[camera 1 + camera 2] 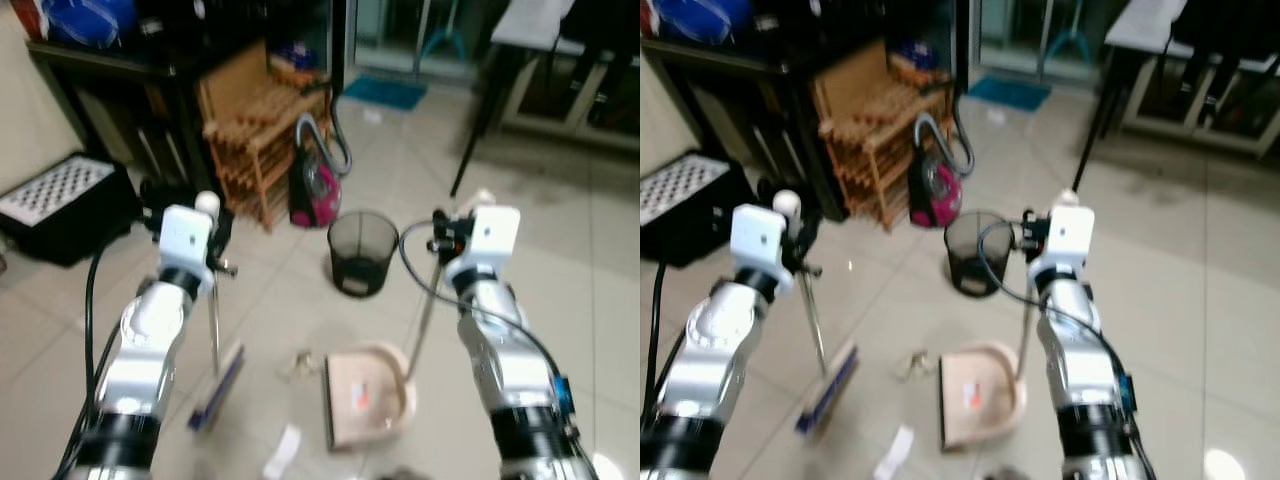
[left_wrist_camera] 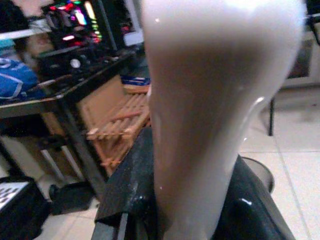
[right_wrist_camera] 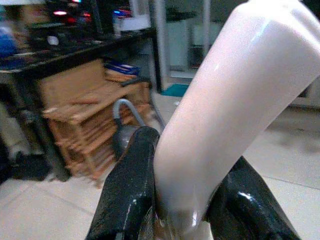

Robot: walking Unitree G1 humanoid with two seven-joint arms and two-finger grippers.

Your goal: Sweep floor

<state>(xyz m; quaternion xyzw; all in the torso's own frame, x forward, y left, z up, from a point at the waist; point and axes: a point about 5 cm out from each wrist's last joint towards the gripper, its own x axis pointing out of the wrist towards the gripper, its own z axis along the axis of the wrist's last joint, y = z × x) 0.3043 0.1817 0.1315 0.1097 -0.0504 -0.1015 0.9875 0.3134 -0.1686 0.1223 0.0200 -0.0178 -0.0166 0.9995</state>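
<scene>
While the left claw (image 1: 205,225) pinches the broom (image 1: 215,385) handle, the right claw (image 1: 447,235) pinches the dustpan (image 1: 365,395) handle; both stand on the tiled floor (image 1: 560,300), near the black bin (image 1: 362,252).

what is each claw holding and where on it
Left claw grips the broom by its handle top; right claw grips the dustpan by its handle top.
</scene>
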